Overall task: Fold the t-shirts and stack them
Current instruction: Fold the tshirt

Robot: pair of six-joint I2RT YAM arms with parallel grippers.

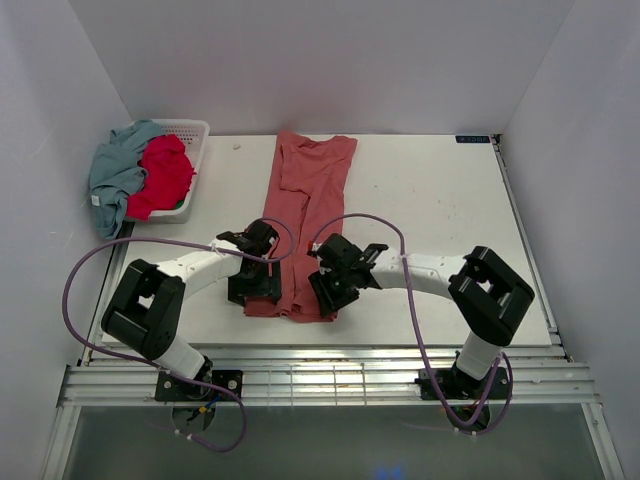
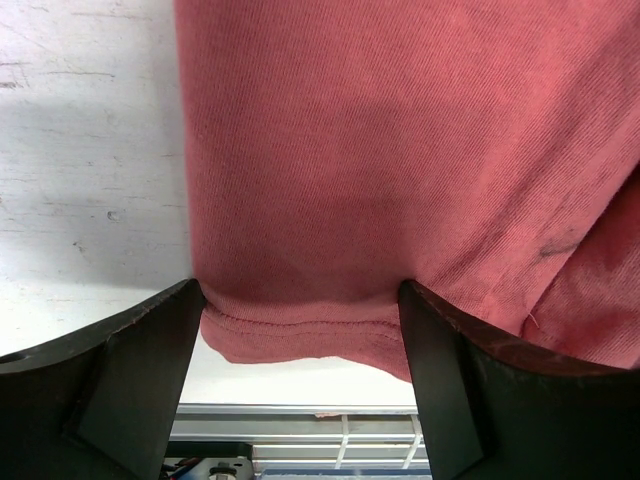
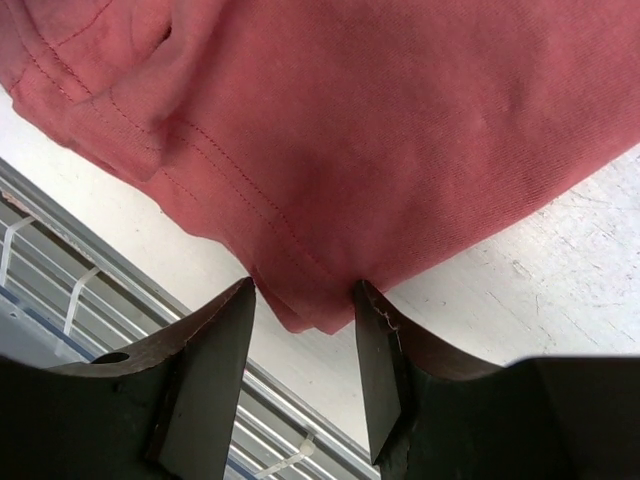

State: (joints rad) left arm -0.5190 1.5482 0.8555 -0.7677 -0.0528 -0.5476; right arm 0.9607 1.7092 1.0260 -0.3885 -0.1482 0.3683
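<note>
A dusty salmon-red t-shirt (image 1: pixel 310 190) lies folded into a long narrow strip down the middle of the white table (image 1: pixel 450 220), neck at the far end. My left gripper (image 1: pixel 260 296) stands wide open over the near left corner of its hem (image 2: pixel 300 325); the stitched edge runs between the two fingers. My right gripper (image 1: pixel 328 292) is open about halfway at the near right corner, and the layered cloth tip (image 3: pixel 310 310) sits between its fingertips. A bright crimson t-shirt (image 1: pixel 162 175) and a grey-blue t-shirt (image 1: pixel 115 165) lie crumpled at the far left.
A white lattice basket (image 1: pixel 195 135) stands at the far left corner under the two crumpled shirts. A metal slatted rail (image 1: pixel 320 380) runs along the near table edge, just in front of the shirt's hem. White walls close in three sides.
</note>
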